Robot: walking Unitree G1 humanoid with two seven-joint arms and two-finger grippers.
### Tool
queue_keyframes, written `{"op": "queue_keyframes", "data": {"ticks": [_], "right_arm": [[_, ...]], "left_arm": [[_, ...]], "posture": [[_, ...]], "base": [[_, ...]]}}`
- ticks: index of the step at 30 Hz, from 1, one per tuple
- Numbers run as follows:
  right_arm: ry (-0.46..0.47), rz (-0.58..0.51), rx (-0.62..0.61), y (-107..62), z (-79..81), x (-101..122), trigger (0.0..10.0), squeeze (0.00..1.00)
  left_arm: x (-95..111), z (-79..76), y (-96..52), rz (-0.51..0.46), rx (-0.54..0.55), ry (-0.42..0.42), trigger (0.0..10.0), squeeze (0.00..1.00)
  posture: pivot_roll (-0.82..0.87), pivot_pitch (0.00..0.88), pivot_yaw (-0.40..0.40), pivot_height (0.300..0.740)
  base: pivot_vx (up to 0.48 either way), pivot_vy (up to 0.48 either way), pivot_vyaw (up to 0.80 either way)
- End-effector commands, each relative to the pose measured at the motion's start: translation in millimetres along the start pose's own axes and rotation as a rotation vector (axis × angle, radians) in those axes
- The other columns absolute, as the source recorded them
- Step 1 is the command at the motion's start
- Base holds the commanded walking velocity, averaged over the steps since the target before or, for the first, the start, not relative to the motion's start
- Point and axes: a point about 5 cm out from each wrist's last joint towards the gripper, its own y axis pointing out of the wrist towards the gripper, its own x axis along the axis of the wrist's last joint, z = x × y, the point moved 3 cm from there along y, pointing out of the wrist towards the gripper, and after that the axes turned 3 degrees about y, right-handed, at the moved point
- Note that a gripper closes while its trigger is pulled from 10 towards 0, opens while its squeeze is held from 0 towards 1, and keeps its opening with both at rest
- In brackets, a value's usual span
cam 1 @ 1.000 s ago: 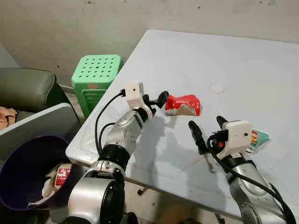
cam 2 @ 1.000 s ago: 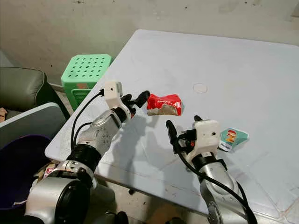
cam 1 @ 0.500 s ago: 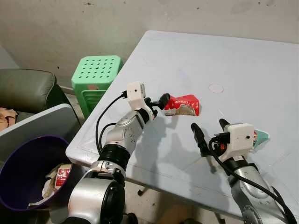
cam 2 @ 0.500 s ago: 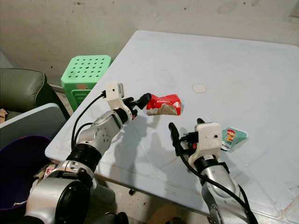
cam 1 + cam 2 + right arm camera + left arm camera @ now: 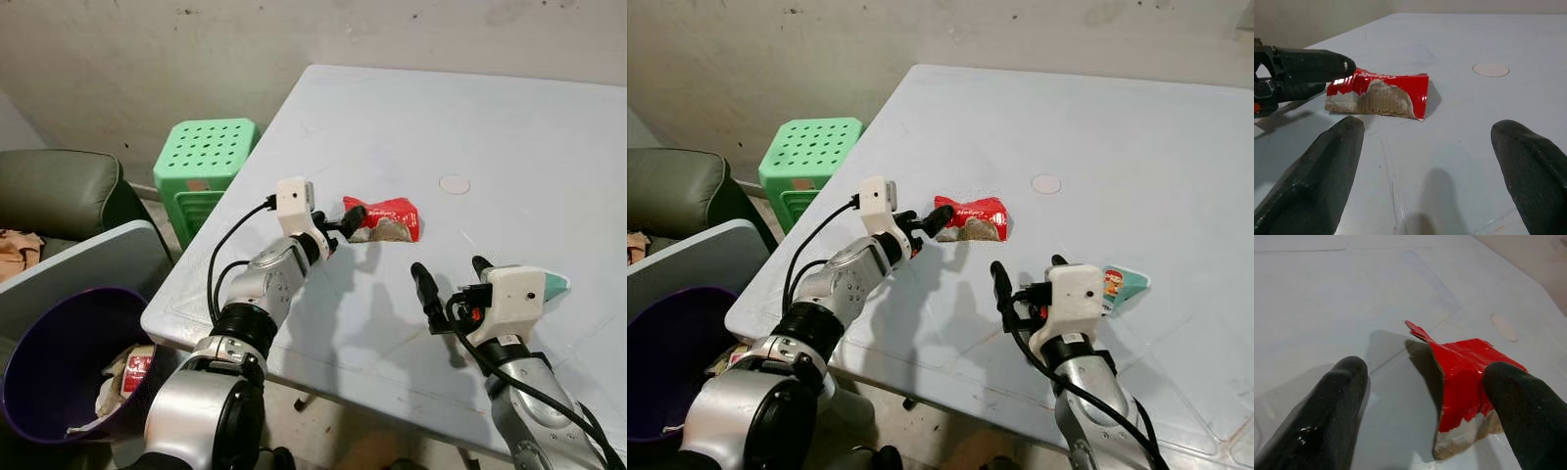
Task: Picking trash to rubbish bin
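Note:
A crumpled red wrapper (image 5: 384,219) with a torn whitish underside lies on the pale blue table (image 5: 509,127). My left gripper (image 5: 343,223) is open at the wrapper's left end. In the left wrist view the wrapper (image 5: 1469,377) sits between the two black fingers, close against one of them. My right gripper (image 5: 450,266) is open and hovers over the table in front of and to the right of the wrapper (image 5: 1381,93). A teal packet (image 5: 554,285) lies on the table behind the right wrist. The purple rubbish bin (image 5: 39,343) stands on the floor at lower left with trash in it.
A green plastic stool (image 5: 204,157) stands beside the table's left edge. A dark green armchair (image 5: 59,191) and a grey panel (image 5: 88,269) are behind the bin. A round white mark (image 5: 454,183) lies on the table beyond the wrapper.
My left gripper has reached to the right, so its fingers now straddle the wrapper's left end. My right gripper has drifted slightly right and down. The wrapper has not moved.

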Motion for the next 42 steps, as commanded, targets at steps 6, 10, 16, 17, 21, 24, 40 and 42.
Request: {"op": "queue_keyframes", "data": {"ticks": [6, 10, 16, 17, 21, 24, 40, 42], "right_arm": [[0.006, -0.003, -0.013, -3.9, 3.1, 1.0, 10.0, 0.00], [0.009, 0.000, -0.011, -3.3, 5.4, -0.3, 10.0, 0.00], [0.010, 0.004, -0.003, -2.2, 7.6, -2.6, 10.0, 0.00], [0.010, 0.004, -0.001, -2.1, 7.8, -2.5, 10.0, 0.00], [0.007, 0.004, 0.009, 0.6, 9.9, -3.3, 10.0, 0.00], [0.008, 0.003, 0.015, 1.6, 10.4, -3.3, 10.0, 0.00], [0.006, 0.002, 0.027, 2.6, 12.0, -2.7, 10.0, 0.00], [0.007, 0.003, 0.025, 2.3, 12.0, -3.0, 10.0, 0.00]], "left_arm": [[-21.2, -73.7, 16.2, 0.062, -0.229, -0.069, 0.0, 0.00], [-18.3, -81.1, 16.5, 0.058, -0.280, -0.050, 0.0, 0.00], [-12.1, -83.4, 17.0, 0.047, -0.306, -0.038, 0.0, 0.00], [-11.7, -83.5, 17.0, 0.046, -0.308, -0.035, 0.0, 0.00], [-7.6, -83.5, 16.2, 0.036, -0.327, -0.021, 0.0, 0.00], [-7.0, -83.4, 15.8, 0.033, -0.335, -0.021, 0.0, 0.00], [-9.0, -84.0, 15.6, 0.044, -0.342, -0.014, 0.0, 0.00], [-8.8, -83.8, 15.6, 0.043, -0.343, -0.014, 0.0, 0.00]], "posture": [[-0.27, 0.173, 0.134, 0.715], [-0.27, 0.171, 0.137, 0.715], [-0.25, 0.166, 0.133, 0.715], [-0.25, 0.166, 0.133, 0.715], [-0.24, 0.159, 0.128, 0.715], [-0.23, 0.153, 0.124, 0.715], [-0.23, 0.153, 0.119, 0.715], [-0.23, 0.153, 0.119, 0.715]], "base": [[0.000, 0.000, 0.00], [0.000, 0.000, 0.00], [0.000, 0.000, 0.00], [0.000, 0.000, 0.00], [0.000, 0.000, 0.00], [0.000, 0.000, 0.00], [0.000, 0.000, 0.00], [0.000, 0.000, 0.00]]}}
